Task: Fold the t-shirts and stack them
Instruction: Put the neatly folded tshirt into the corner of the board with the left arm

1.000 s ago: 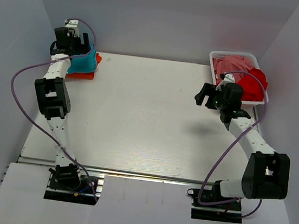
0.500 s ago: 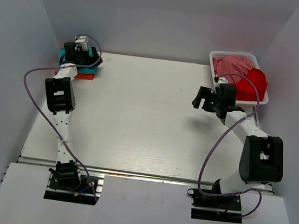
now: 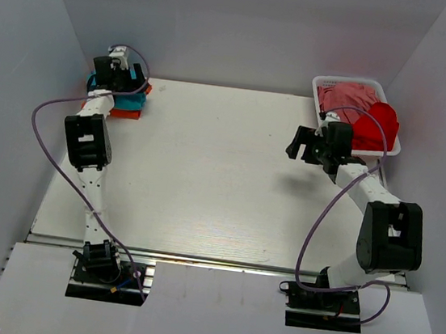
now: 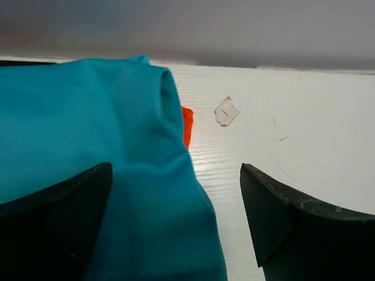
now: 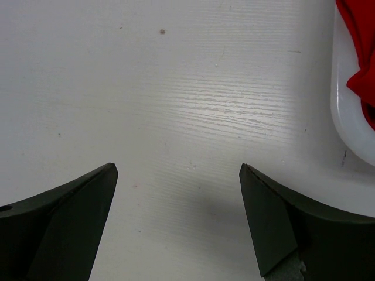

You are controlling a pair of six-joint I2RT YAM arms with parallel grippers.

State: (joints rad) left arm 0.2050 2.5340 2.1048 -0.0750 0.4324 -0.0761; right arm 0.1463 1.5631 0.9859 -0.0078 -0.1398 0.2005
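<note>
Your folded teal cloth t-shirt (image 4: 88,146) lies as a small rectangle at the far left corner of the white wood-grain tabletop (image 3: 206,173). It sits on top of a folded bright orange t-shirt (image 3: 129,112), whose edge peeks out on the side toward the middle of the tabletop.

Your left gripper (image 4: 176,170) hangs low right over this stack, its black fingers spread wide and holding nothing. The teal cloth runs under the left finger and fills much of the gap, while the right finger is over bare tabletop. Whether the fingers touch the cloth cannot be told from these views.

Across the tabletop, at the far right corner, a white plastic basket (image 3: 355,82) holds a loose red t-shirt (image 3: 379,125) and a crumpled pink t-shirt (image 3: 347,95). Your right gripper (image 5: 177,167) hovers just beside the basket's near left side, its fingers also spread wide and empty. Only bare tabletop lies beneath them, with the basket's rim at the edge of the wrist view.
</note>
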